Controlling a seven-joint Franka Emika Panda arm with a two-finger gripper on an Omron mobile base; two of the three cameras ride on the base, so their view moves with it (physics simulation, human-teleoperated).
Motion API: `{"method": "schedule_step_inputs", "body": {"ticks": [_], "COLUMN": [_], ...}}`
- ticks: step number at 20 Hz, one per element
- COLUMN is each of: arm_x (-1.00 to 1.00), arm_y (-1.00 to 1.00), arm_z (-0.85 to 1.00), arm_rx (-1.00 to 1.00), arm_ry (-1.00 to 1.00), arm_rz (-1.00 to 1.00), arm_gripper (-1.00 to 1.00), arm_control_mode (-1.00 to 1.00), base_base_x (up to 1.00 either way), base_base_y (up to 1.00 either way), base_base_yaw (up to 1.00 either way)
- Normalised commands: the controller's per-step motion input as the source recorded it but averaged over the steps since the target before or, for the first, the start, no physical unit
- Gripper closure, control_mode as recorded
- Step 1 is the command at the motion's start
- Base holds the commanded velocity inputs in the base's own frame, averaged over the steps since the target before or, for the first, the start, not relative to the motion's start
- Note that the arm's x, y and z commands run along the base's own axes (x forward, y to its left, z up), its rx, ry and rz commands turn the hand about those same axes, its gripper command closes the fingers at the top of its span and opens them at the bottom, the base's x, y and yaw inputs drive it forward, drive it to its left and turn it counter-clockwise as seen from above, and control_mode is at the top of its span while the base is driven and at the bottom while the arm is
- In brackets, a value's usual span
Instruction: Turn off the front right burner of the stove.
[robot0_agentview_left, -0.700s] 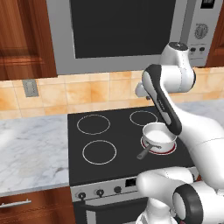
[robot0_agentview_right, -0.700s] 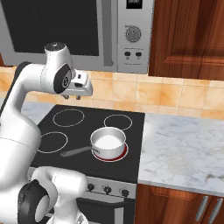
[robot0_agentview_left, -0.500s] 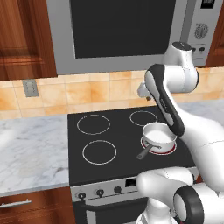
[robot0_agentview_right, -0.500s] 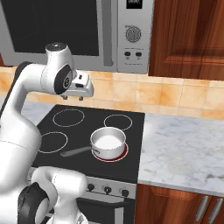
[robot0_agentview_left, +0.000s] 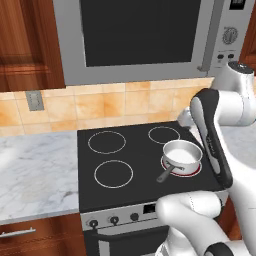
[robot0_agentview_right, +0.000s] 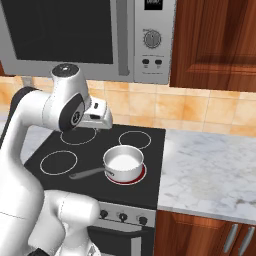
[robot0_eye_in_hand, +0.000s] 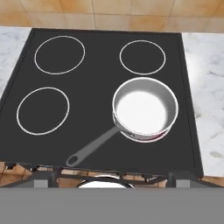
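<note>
Claw (robot0_agentview_right: 102, 121) is held released, jaws spread wide, empty, high above black glass stove (robot0_eye_in_hand: 96, 100) w/ silver front panel. Small round steel saucepan (robot0_eye_in_hand: 145, 107), long handle toward front, is set on front right burner (robot0_eye_in_hand: 154, 137), red glow seen at its rim. Marbled grey counter (robot0_agentview_right: 210, 175) lies beside.

Black stove (robot0_eye_in_hand: 100, 113), red burner (robot0_eye_in_hand: 162, 135), silver pan (robot0_eye_in_hand: 145, 108).

A saucepan (robot0_eye_in_hand: 145, 108) covers the front right burner (robot0_eye_in_hand: 158, 136); the knobs (robot0_agentview_right: 121, 216) stand unobstructed.
</note>
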Motion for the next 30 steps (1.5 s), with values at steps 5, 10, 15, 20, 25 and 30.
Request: {"method": "schedule_step_inputs", "body": {"ticks": [5, 10, 15, 20, 25, 30], "arm_x": [-0.50, -0.45, -0.22, -0.16, -0.07, -0.19], "arm_y": [-0.40, -0.36, -0.10, -0.06, -0.19, -0.29], "arm_z": [-0.21, -0.23, -0.51, -0.70, -0.74, -0.69], "arm_rx": [0.00, 0.00, 0.00, -0.05, -0.16, -0.13], "arm_ry": [0.00, 0.00, -0.25, -0.42, -0.33, -0.41], "arm_rz": [0.00, 0.05, 0.19, 0.25, 0.21, 0.17], "arm_gripper": [-1.00, -1.00, -1.00, -1.00, -1.00, -1.00], "arm_control_mode": [-1.00, -1.00, -1.00, -1.00, -1.00, -1.00], "base_base_x": [0.00, 0.00, 0.00, 0.00, 0.00, 0.00], "base_base_y": [0.00, 0.00, 0.00, 0.00, 0.00, 0.00], "base_base_yaw": [0.00, 0.00, 0.00, 0.00, 0.00, 0.00]}}
